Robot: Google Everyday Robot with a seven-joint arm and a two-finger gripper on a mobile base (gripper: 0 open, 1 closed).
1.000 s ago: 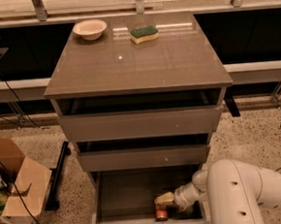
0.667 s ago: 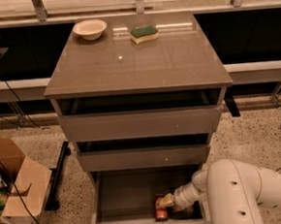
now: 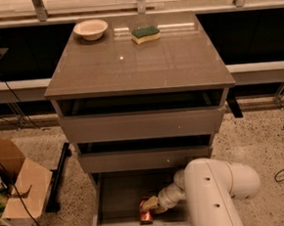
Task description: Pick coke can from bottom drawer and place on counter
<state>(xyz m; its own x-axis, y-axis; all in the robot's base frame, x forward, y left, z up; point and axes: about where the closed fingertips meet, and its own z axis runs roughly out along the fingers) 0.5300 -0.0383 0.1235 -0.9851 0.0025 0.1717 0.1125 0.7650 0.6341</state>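
A small red cylindrical drink can, the coke can, was seen inside the grey-brown cabinet's bottom drawer, which was pulled out; the can was near the front edge of that drawer, at about the cabinet's middle line. Whether it stood upright or lay tilted could not be told. The gripper, at the end of a thick white arm reaching in from the cabinet's front right, was placed right at the can, just above and behind it. The can was held by the gripper, though how far the gripper was open could not be told.

The counter, the glossy grey-brown top of the cabinet, was occupied at its far edge only by a pale round bowl and a green and yellow sponge.

The can was judged to be light, with thin metal walls that are stiff enough for a moderate squeeze but dent under a hard one, and with a smooth, somewhat slippery surface. It was judged best taken across the middle of its body, not at its rim, and kept level while lifted clear of the two upper drawer fronts.
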